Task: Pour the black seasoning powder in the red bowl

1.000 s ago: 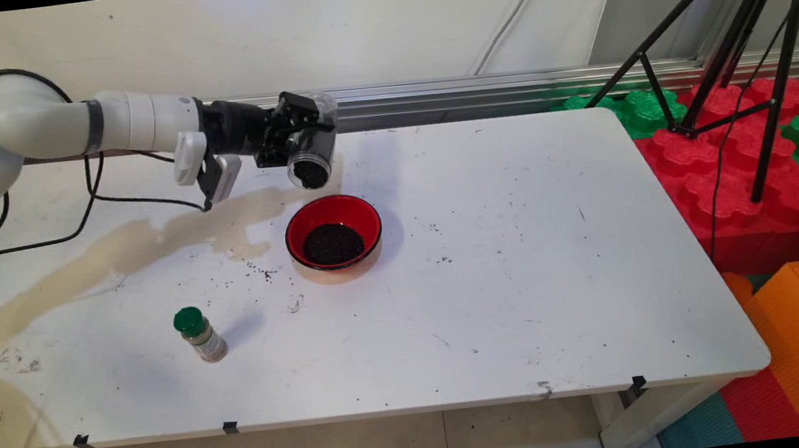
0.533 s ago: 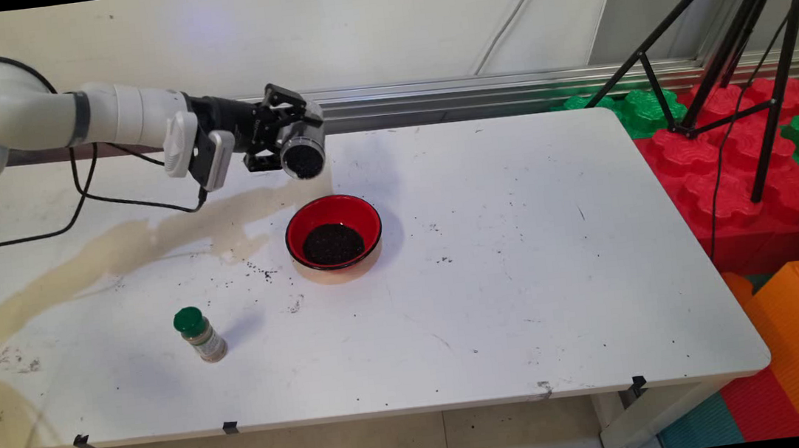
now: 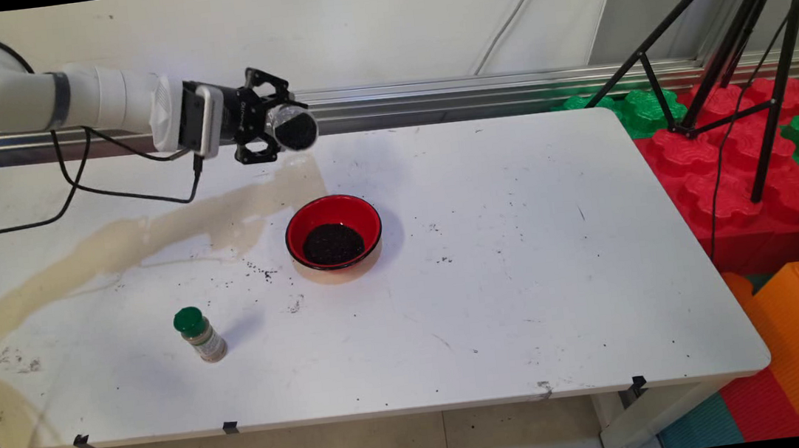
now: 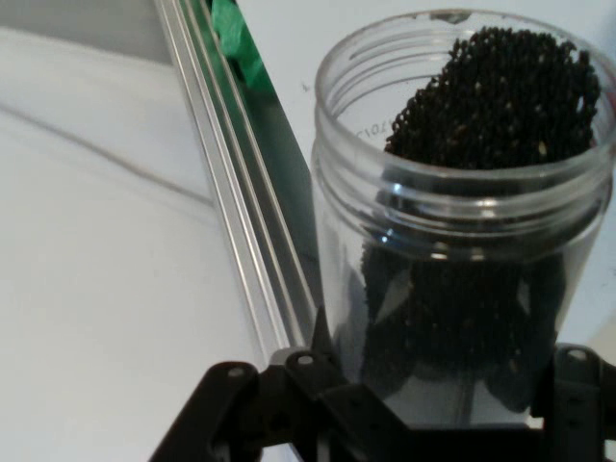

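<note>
Nearest you stands the shaker (image 3: pixel 199 335), upright. Behind it sits the bowl (image 3: pixel 334 234), dark grains inside. Farther back, above the table (image 3: pixel 524 278), your gripper (image 3: pixel 268 123) clamps the jar (image 4: pixel 462 231), tipped sideways, grains inside.

No lettering can be read anywhere. The clear jar (image 4: pixel 462 241) of black grains carries a faint line of print on its inner wall near the rim, too small to make out. The green-capped spice bottle (image 3: pixel 199 335) has a label, also illegible.
</note>
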`<control>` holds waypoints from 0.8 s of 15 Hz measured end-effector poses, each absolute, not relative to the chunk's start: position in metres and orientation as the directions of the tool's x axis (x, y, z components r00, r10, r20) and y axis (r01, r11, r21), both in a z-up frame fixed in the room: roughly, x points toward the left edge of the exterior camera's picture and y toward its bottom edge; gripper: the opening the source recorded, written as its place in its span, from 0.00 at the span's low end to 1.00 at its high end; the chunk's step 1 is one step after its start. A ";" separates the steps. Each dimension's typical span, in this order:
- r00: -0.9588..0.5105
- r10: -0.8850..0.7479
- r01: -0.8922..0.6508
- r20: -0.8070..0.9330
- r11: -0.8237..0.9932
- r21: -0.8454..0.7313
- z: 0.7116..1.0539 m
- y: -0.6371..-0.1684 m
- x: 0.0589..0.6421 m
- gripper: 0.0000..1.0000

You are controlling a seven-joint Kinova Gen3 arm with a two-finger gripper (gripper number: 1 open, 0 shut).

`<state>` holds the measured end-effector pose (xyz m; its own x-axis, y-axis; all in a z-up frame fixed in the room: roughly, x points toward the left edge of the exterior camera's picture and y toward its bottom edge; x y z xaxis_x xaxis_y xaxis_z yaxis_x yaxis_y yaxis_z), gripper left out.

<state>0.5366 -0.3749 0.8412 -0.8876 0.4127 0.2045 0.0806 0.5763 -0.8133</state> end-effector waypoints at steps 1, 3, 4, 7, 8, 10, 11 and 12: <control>-0.893 0.383 0.042 0.238 0.596 -0.802 0.844 -0.375 0.537 0.00; -0.897 0.330 -0.023 0.294 0.630 -0.776 0.848 -0.375 0.538 0.00; -0.895 0.295 -0.069 0.334 0.650 -0.757 0.850 -0.375 0.539 0.00; -0.877 0.196 -0.190 0.438 0.695 -0.693 0.858 -0.376 0.539 0.00; -0.866 0.163 -0.232 0.472 0.706 -0.669 0.860 -0.378 0.538 0.00; -0.843 0.101 -0.306 0.529 0.719 -0.625 0.864 -0.380 0.540 0.00; -0.828 0.069 -0.343 0.557 0.723 -0.600 0.866 -0.382 0.540 0.00; -0.814 0.042 -0.375 0.580 0.725 -0.578 0.867 -0.383 0.542 0.00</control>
<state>0.5416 -0.3832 0.8666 -0.8138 0.0416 0.5797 -0.3747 0.7250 -0.5779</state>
